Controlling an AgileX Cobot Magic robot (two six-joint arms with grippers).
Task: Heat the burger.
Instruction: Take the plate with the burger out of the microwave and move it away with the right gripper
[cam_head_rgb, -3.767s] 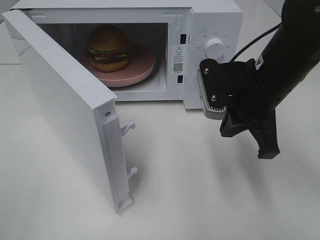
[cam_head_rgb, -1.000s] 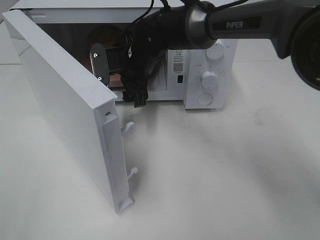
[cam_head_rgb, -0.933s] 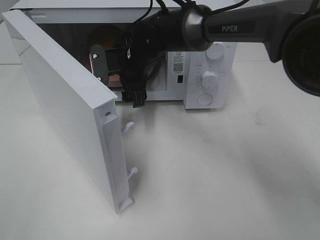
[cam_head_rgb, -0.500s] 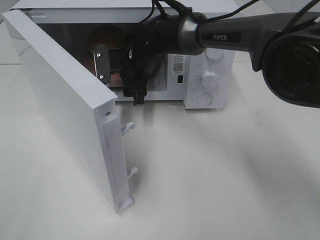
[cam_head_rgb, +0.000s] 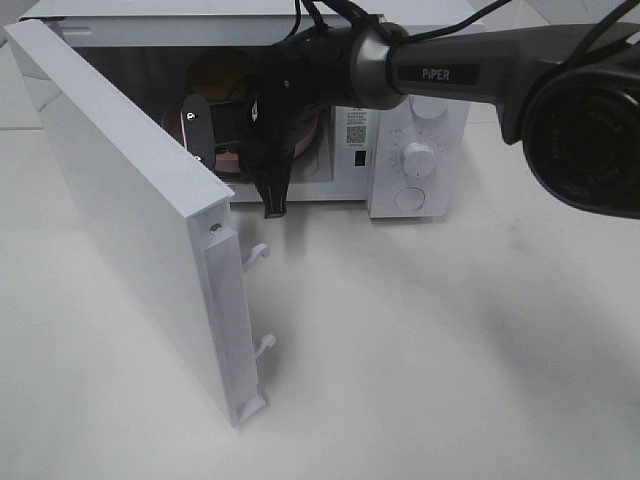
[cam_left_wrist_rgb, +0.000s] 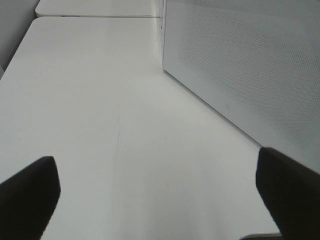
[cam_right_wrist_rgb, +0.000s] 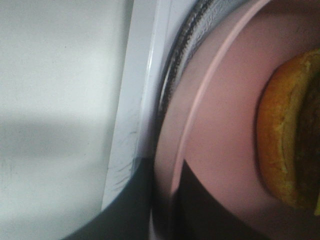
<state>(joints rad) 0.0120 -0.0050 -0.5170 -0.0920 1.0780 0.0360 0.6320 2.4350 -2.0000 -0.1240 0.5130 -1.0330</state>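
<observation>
The burger (cam_head_rgb: 222, 72) sits on a round pink plate (cam_head_rgb: 305, 140) inside the open microwave (cam_head_rgb: 440, 185); only its golden-brown bun top shows past my right arm. In the right wrist view the bun (cam_right_wrist_rgb: 285, 145) lies on the plate (cam_right_wrist_rgb: 225, 115), close by. My right gripper (cam_head_rgb: 272, 200) reaches into the oven's mouth at the plate's front edge. Its dark fingers (cam_right_wrist_rgb: 120, 215) stand on either side of the plate's rim, shut on it. My left gripper (cam_left_wrist_rgb: 160, 200) is open over bare table beside the microwave's perforated open door (cam_left_wrist_rgb: 250, 65).
The microwave door (cam_head_rgb: 130, 200) stands wide open, swung out to the left toward the table's front. Its latch hooks (cam_head_rgb: 258, 252) stick out of its edge. Two knobs (cam_head_rgb: 418, 158) sit on the control panel to the right of the opening. White table (cam_head_rgb: 430, 350) stretches in front.
My right gripper's jaws have closed on the plate's rim at the oven's mouth. The arm has shifted slightly, so more of the bun shows. The left gripper has stayed open.
</observation>
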